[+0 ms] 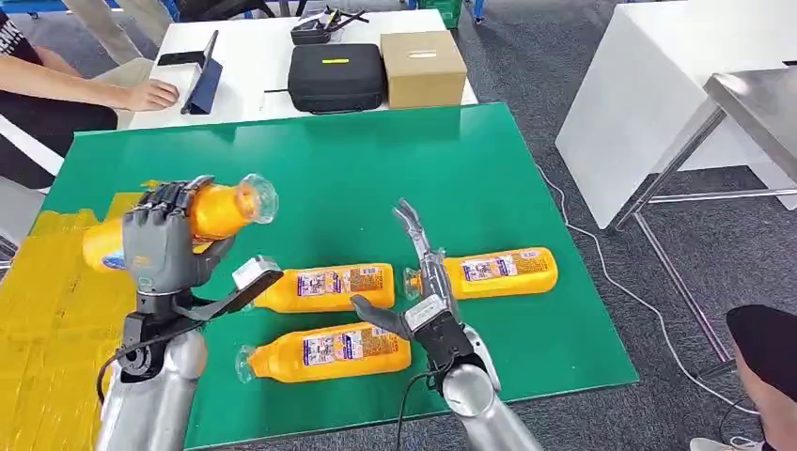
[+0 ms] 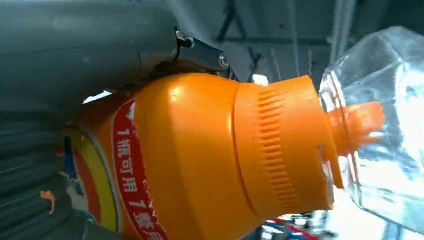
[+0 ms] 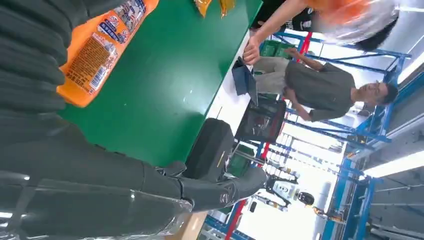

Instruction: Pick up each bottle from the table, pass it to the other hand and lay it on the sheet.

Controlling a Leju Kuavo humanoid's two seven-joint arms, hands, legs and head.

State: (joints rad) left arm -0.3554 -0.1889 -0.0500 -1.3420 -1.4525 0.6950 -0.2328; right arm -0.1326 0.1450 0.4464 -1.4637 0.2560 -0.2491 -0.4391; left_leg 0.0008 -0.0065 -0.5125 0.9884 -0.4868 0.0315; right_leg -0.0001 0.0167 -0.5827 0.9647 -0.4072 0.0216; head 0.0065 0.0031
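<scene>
The left wrist view alone shows ribbing on the cap of the bottle (image 1: 202,214) gripped by the left hand (image 1: 160,240), its cap aimed toward the spread, empty right hand (image 1: 414,282).

One orange bottle (image 1: 202,218) is held aloft above the yellow sheet (image 1: 47,319); three orange bottles (image 1: 324,352) lie sideways nearby.

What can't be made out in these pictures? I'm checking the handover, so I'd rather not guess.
- Held bottle, head view: the left hand covers its middle and label.
- Same bottle, left wrist view: its base is cut off by the edge; label print only partly readable.
- Right hand, head view: seen edge-on, so how its fingers lie is unclear.
- Bottle, right wrist view: the dark fingers hide part of it.
</scene>
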